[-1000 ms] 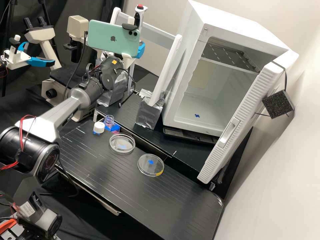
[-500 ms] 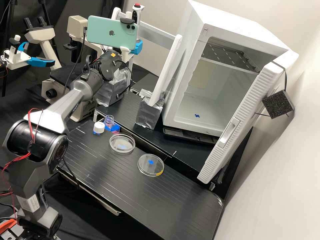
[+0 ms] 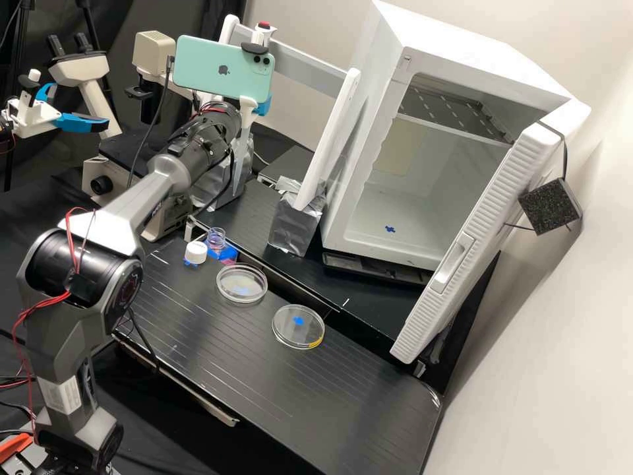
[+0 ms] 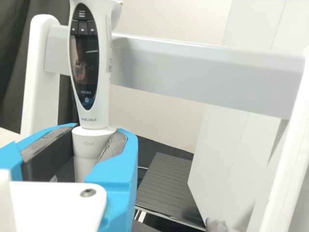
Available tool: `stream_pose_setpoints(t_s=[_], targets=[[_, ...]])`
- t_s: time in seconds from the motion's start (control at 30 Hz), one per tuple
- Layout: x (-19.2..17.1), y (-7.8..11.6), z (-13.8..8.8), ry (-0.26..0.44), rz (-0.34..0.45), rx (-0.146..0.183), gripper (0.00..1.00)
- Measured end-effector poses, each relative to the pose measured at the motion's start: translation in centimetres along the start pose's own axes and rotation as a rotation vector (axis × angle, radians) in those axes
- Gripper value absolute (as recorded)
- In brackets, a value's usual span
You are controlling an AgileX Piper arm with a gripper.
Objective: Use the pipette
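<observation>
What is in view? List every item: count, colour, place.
Electronic pipette: one, white with dark display, upright in the claw
Petri dishes: two, clear, on the bench
Bottle: one, clear, pink contents, blue tape, by the bench's edge
Screw cap: one, white, beside the bottle
Bench: black, below the dishes
Rack: one, white posts, grey crossbar, behind the pipette
Foil wrapping: silver, around the rack's feet
Cabinet: one, white, door open, beyond the bench
Microscope: one, cream, behind the arm
Smartphone: one, mint green, by the arm's end
Arm: one, grey, left of the bench
Claws: two, white with blue fingers, one closed around the pipette, one open at the left edge
</observation>
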Motion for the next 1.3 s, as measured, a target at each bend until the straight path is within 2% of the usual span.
stream_pose_setpoints(t_s=[0.23,0.47,0.63,0.93,1.3], targets=[[0.0,0.2,0.2,0.009,0.009,0.010,0.00],[0.5,1.4,1.1,-0.023,0.042,0.031,0.00],[1.0,1.6,1.6,-0.039,0.045,0.050,0.00],[1.4,1.3,2.0,-0.062,0.035,0.042,0.00],[1.5,1.2,2.1,-0.050,0.033,0.040,0.00]])
